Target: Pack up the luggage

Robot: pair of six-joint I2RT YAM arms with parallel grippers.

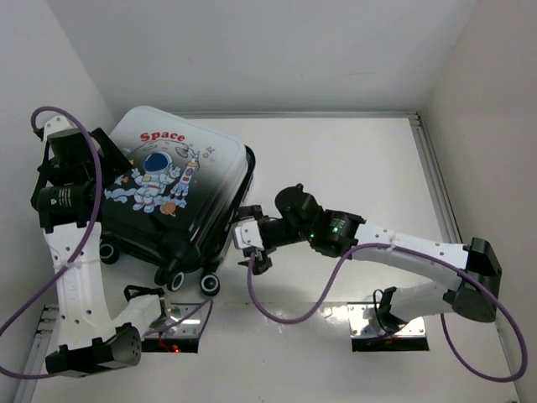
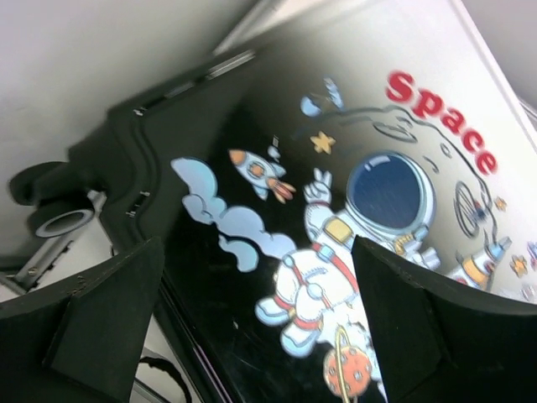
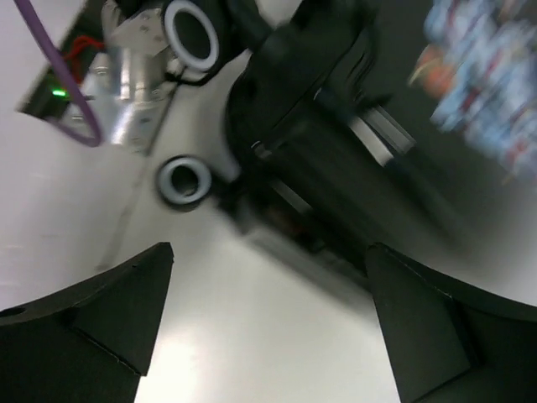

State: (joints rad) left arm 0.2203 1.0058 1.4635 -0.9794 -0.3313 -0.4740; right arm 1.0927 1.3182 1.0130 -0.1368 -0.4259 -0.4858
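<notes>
From above, the luggage [image 1: 172, 197] lies closed and print-up on the left of the tabletop [image 1: 352, 168]. Its long axis runs far to near, with the casters [image 1: 210, 284] toward the arm bases. The right claw [image 1: 254, 248] hangs just beside its near right corner.

Left wrist: the left claw [image 2: 256, 252] is spread wide over the printed shell, holding nothing.

Right wrist: the right claw is spread wide and empty above the tabletop, beside the blurred caster end.

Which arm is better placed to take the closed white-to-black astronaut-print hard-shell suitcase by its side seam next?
Probably right. The right gripper stands open beside the suitcase, its wrist view framing the side seam near a black caster. The left gripper, also open, faces only the flat printed shell.
</notes>
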